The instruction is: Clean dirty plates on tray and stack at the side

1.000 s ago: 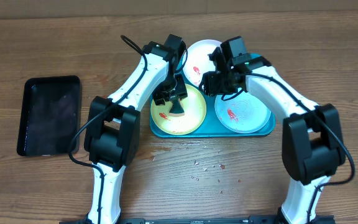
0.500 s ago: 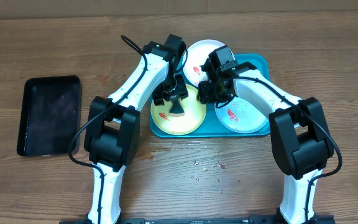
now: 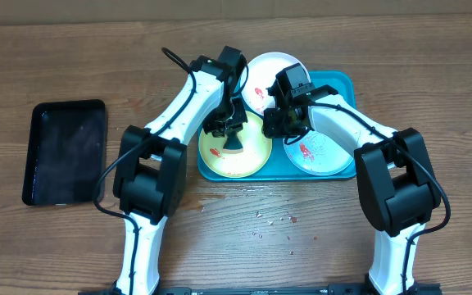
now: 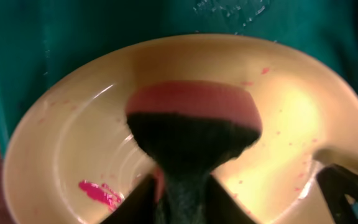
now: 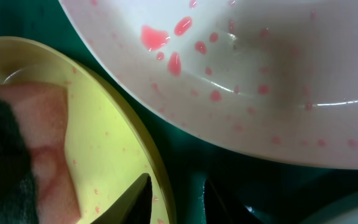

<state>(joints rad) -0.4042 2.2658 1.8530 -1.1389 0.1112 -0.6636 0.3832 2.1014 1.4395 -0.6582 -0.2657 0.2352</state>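
Our left arm (image 3: 179,106) rises from the lower left of the overhead frame and reaches up and right toward the centre, with the wrist bent downward. The left gripper (image 3: 229,135) points down. In the left wrist view its fingers (image 4: 135,200), at the bottom of the frame, are still closing around the dark part of a sponge (image 4: 191,118).

Our right arm (image 3: 351,123) climbs from the lower right and folds back leftward. The right gripper (image 3: 275,124) sits just right of the left one, close but apart. In the right wrist view its fingers (image 5: 137,196) stand parted, one on each side of the yellow plate (image 5: 104,124) rim, with a gap showing.
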